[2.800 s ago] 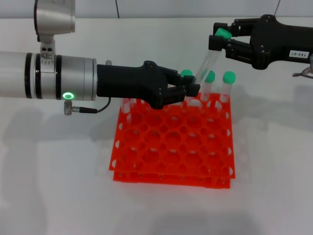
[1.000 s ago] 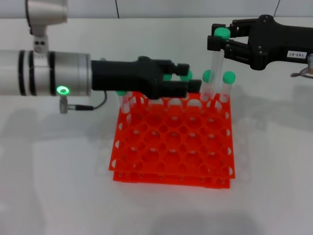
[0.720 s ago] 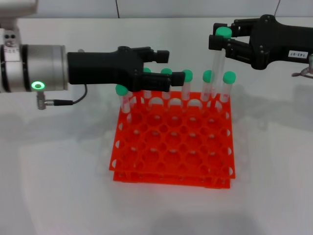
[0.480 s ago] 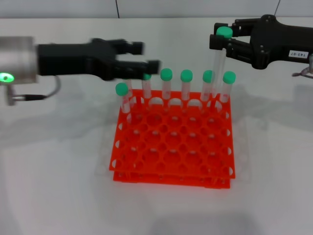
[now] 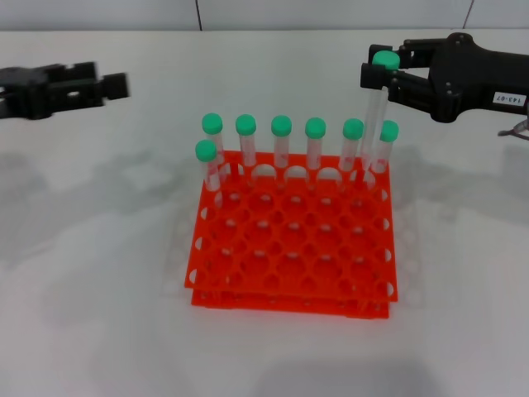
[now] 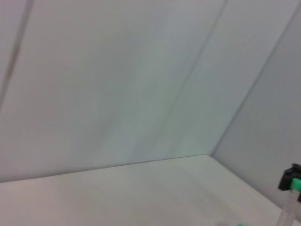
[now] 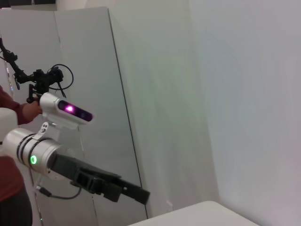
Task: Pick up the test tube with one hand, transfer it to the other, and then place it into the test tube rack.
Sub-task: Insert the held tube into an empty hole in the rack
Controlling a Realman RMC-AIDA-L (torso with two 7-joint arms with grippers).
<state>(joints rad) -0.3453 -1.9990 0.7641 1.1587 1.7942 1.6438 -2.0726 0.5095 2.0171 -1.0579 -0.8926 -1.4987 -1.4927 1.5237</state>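
Orange rack (image 5: 293, 248) sits mid-frame, open table around; right gripper (image 5: 382, 73) pinches the upright tube (image 5: 374, 116) at its back-right corner; left gripper (image 5: 103, 84), jaws apart, upper left.

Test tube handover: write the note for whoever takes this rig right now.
Right gripper: shut on the test tube, gripping just under its green cap, over the far right corner of the test tube rack. The tube hangs near upright; whether its lower end is in a hole is unclear.
Left gripper: fingers open, holding nothing, at the far left, clear of the rack.
Done: pickup and transfer.
Left: seat the tube in a free hole, open the fingers, retreat.
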